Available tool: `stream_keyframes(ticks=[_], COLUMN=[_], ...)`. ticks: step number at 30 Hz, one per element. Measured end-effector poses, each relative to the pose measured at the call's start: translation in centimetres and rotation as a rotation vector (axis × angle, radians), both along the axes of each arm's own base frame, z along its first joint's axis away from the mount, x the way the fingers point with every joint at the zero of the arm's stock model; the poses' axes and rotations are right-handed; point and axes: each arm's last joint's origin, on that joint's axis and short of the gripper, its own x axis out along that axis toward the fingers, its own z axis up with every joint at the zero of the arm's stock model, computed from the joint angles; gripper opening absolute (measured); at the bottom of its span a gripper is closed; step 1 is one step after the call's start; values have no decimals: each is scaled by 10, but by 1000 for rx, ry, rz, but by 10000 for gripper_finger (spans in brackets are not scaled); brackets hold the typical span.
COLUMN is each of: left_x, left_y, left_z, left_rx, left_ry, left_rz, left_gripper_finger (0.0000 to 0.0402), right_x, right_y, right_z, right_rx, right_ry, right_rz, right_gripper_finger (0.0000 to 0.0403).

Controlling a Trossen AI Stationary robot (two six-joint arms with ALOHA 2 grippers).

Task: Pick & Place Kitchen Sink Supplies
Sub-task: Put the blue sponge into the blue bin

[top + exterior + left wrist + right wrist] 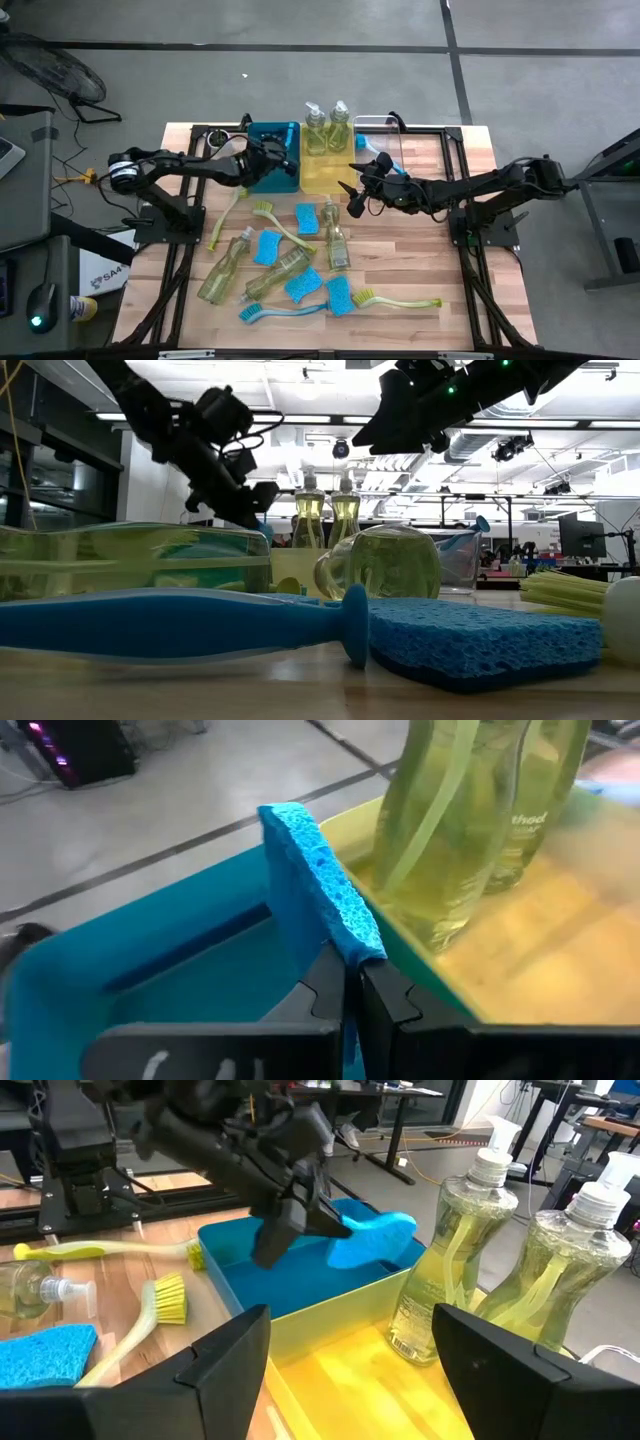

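1. Left gripper (350, 985) is clenched on a blue sponge (318, 880), pinching its lower edge; sponge stands on edge between the fingers, above the teal bin (272, 172) near the table's far edge.
2. In the right wrist view the same sponge (372, 1238) sticks out of the left gripper (300, 1220) over the bin's open top; cannot tell if it touches the bin floor.
3. Left arm reaches from the table's left edge, stretched nearly level toward the bin, wrist tipped down.
4. Right gripper (355, 192) is released, fingers (225, 1360) spread wide, nothing between them.
5. It hovers over the near edge of the yellow bin (325, 175), just beside the clear bin; right arm extends from the table's right edge, long and low.
6. Two soap bottles (328, 128) stand upright at the far side of the yellow bin.
7. A clear bin (385, 135) sits to the right of the yellow one, with a blue brush (385, 165) in it.
8. On the table's middle toward the near edge: more blue sponges (307, 218), three soap bottles lying down (275, 275), yellow-green brushes (275, 222), a blue brush (275, 310) near the front edge.
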Motion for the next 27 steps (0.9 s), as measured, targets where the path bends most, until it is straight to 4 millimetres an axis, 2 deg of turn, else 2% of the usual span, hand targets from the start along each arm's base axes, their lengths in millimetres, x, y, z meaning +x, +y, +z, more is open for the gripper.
stream_keyframes(ticks=[5,11,23,27], left_x=[-2,0,6,6], left_y=[13,24,28,29], left_z=[-13,-20,-40,-44], left_rx=[-4,-29,-67,-86], left_ry=[-9,-79,-117,-134], left_rz=[38,-10,40,75], left_gripper_finger=[1,1,1,12], right_x=[0,0,0,0], right_y=[0,0,0,0], right_z=[0,0,0,0], right_rx=[1,1,1,1], right_ry=[0,1,1,1], right_rz=[5,5,4,5], right_gripper_finger=[273,273,273,273])
